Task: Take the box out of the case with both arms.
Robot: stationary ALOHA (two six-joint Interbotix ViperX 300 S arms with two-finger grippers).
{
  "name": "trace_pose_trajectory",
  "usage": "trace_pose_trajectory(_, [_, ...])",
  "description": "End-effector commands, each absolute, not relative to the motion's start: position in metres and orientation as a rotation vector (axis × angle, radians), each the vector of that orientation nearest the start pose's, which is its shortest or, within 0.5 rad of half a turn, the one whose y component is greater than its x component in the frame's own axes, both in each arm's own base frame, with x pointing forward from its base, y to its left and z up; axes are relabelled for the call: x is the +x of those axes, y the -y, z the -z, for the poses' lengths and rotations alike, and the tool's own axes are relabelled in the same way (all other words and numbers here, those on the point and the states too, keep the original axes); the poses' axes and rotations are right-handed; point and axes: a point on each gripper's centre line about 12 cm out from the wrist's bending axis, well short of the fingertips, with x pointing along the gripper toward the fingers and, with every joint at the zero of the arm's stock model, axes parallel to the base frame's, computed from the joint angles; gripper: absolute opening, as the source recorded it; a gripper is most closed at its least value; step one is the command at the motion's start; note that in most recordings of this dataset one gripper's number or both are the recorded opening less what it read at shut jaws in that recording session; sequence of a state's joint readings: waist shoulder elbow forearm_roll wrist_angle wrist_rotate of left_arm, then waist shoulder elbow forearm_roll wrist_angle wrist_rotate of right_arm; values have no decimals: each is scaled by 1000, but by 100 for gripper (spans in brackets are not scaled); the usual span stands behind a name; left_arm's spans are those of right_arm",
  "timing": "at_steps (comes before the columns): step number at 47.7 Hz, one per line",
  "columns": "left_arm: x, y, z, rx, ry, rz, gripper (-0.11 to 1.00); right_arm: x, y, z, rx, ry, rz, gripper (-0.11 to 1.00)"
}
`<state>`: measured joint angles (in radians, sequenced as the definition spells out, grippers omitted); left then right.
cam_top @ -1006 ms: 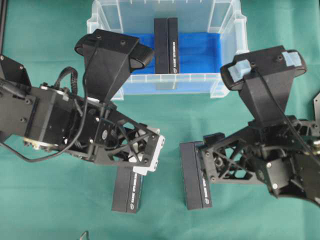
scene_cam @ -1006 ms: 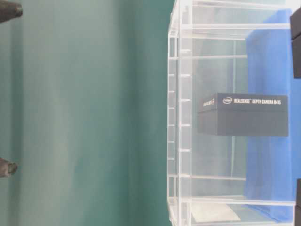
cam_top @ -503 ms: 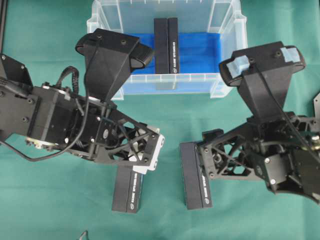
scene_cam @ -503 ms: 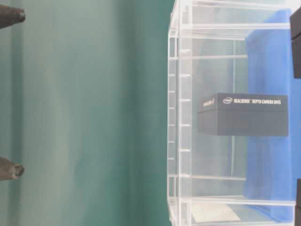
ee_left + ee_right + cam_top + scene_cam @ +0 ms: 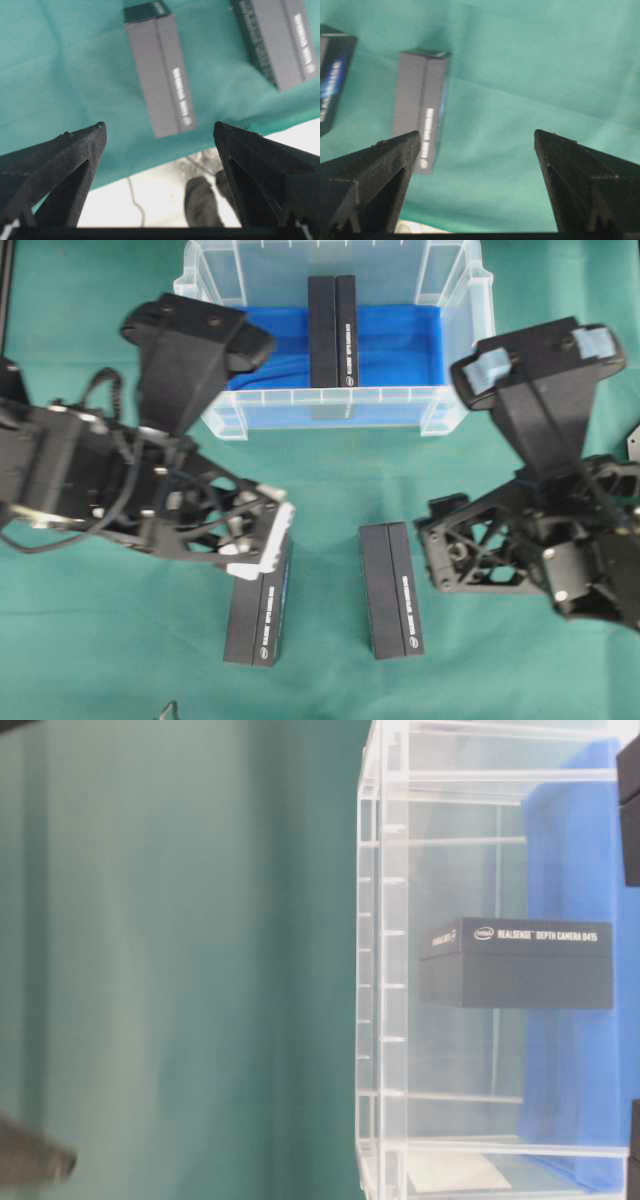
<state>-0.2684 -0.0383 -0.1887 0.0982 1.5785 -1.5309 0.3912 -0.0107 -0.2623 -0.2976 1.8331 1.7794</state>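
The clear case (image 5: 440,410) stands at the back, lined with a blue sheet (image 5: 400,340). One black box (image 5: 332,330) lies inside it, seen through the case wall (image 5: 385,970) as a labelled black box (image 5: 515,963). My left gripper (image 5: 260,543) hovers open over the near-left cloth; its black fingers (image 5: 75,155) hold nothing. My right gripper (image 5: 432,552) is open too, right of a table box, with bare cloth between its fingers (image 5: 380,170). Neither gripper is at the case.
Two more black boxes lie on the green cloth in front of the case, one on the left (image 5: 258,618) and one in the middle (image 5: 392,590). Both show in the left wrist view (image 5: 160,75) (image 5: 277,40). The table's front edge (image 5: 150,165) is close.
The left arm swung left and back, uncovering more of the left table box. The right gripper drew away rightward from the middle table box. The box in the case stayed put.
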Motion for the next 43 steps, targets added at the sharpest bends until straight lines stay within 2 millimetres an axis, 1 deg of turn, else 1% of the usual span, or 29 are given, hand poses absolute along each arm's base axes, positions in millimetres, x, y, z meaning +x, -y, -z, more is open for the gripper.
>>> trace_pose_trajectory(1, [335,86,-395,-1055,-1101,-836,92,314,-99,-411,1001,-980,1146,92])
trace_pose_trajectory(11, [295,78,-386,-1077,-1113,-891,92,285,-95,-408,993,-987,1154,92])
trace_pose_trajectory(19, [264,73,-379,-1100,-1113,-916,92,257,-85,-405,1012,-975,1176,92])
trace_pose_trajectory(25, [243,69,-373,-1108,-1114,-929,92,236,-78,-403,1025,-967,1179,92])
trace_pose_trajectory(32, [220,64,-372,-1136,-1098,-927,92,215,-71,-400,1042,-965,1179,92])
trace_pose_trajectory(37, [215,62,-370,-1159,-1087,-942,92,205,-68,-395,1056,-976,1183,92])
trace_pose_trajectory(43, [215,63,-369,-1160,-1088,-946,91,202,-66,-391,1057,-980,1190,91])
